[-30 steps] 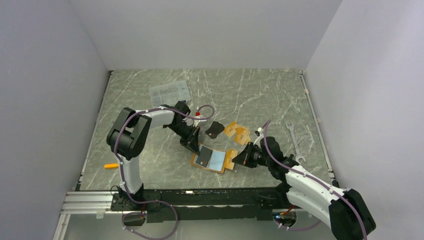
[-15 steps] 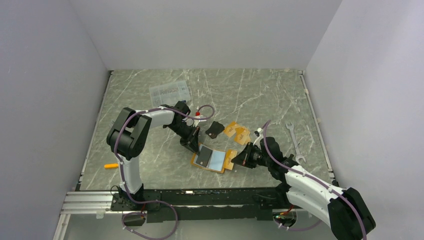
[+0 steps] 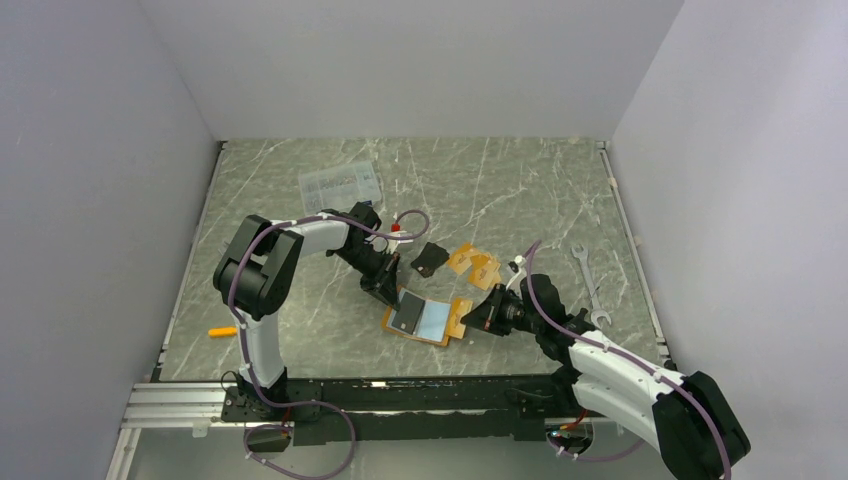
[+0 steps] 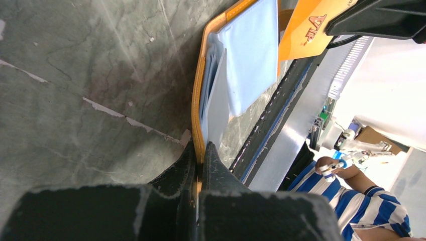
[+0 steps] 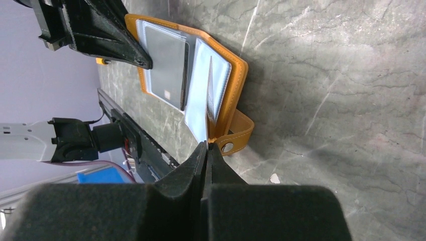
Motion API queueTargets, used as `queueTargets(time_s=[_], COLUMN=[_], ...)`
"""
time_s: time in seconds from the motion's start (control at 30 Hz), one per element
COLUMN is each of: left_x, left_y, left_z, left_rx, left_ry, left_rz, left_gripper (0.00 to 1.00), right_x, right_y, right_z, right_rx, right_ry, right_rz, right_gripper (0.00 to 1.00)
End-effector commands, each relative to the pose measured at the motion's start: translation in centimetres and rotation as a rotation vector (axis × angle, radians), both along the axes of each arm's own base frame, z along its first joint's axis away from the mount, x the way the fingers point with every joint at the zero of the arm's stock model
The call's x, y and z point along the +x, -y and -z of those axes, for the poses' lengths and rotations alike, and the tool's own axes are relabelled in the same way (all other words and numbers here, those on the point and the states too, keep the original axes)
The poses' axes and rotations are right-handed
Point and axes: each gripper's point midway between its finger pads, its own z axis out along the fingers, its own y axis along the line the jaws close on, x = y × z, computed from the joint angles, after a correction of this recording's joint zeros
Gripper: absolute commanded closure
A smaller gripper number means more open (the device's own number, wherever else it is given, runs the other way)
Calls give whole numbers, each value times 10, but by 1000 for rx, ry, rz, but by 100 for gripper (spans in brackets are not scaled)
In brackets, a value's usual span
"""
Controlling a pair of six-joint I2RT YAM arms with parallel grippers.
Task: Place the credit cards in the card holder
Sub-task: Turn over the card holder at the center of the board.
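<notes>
Orange card holder (image 3: 425, 322) lies open mid-table; left gripper (image 4: 201, 148) clamps its cover edge, right gripper (image 5: 207, 145) pinches an orange card (image 5: 203, 90); a gentle lift should admit credit cards (image 3: 473, 265) lying at one o'clock.

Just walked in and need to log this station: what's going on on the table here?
The left robot arm is holding an orange card holder open on the table. The left gripper is shut on its orange edge. The right gripper is shut at the opposite side, on an orange card. A grey card sits in the open holder. A black card and some orange cards lie loose behind it.
</notes>
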Motion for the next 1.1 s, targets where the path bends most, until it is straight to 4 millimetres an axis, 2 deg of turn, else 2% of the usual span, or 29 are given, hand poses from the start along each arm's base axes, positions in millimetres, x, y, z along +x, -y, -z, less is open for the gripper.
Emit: queueTargets(time_s=[0.0,0.8,1.07], left_x=[4,3,2], left_y=[3,5,7], left_z=[0,-4,-7], left_rx=[-20,-30,-36], left_ry=[62,78,86], left_rz=[25,33,39], left_gripper=[99,99,99], right_x=[6,12,19], right_y=[-7,-18,-25], right_z=[-13,-32,-47], right_rx=[56,95,113], right_ry=[49,80,102], right_rz=[-6,-48,-72], right_gripper=[100,100,100])
